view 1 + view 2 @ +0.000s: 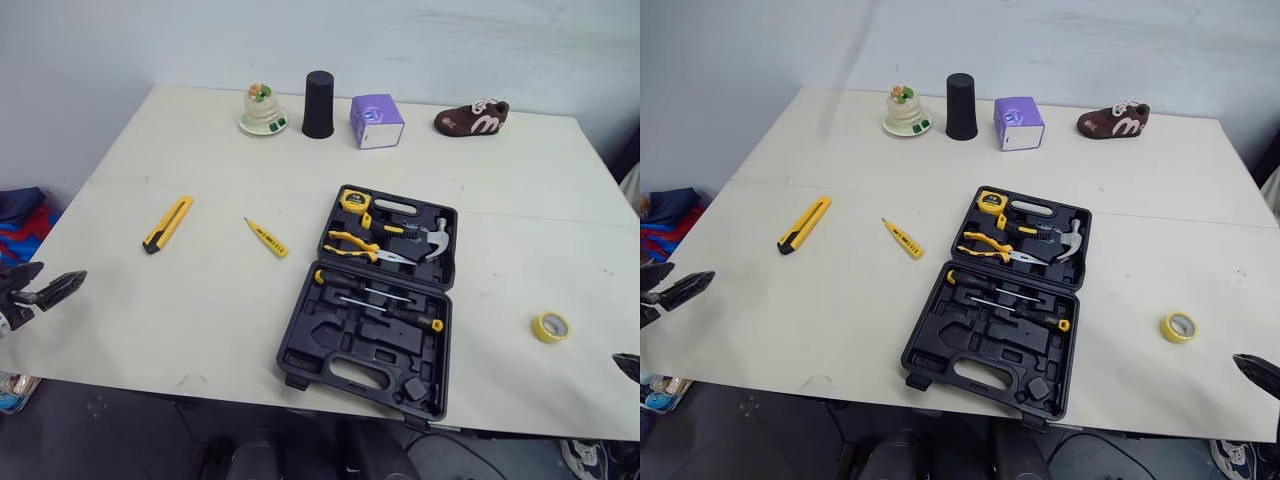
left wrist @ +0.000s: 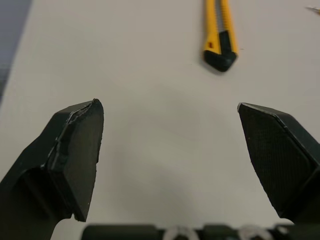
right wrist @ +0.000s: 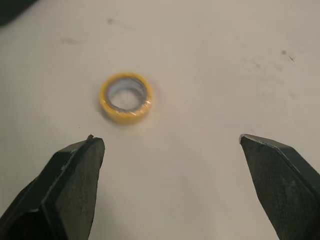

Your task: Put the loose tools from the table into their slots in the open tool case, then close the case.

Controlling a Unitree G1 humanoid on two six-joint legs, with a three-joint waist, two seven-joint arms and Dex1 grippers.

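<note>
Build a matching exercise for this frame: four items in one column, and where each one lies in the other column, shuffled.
Items:
1. utility knife
2. yellow tape roll
3. hammer
4. brown shoe

Places:
a. at the far edge of the table
b. inside the open tool case
c. loose, on the robot's left of the case
d. loose, on the robot's right of the case

Pairs: 1-c, 2-d, 3-b, 4-a.

Figurine (image 1: pixel 263 110), black cup (image 1: pixel 318 104), purple box (image 1: pixel 377 121), brown shoe (image 1: pixel 472 117): one row.
</note>
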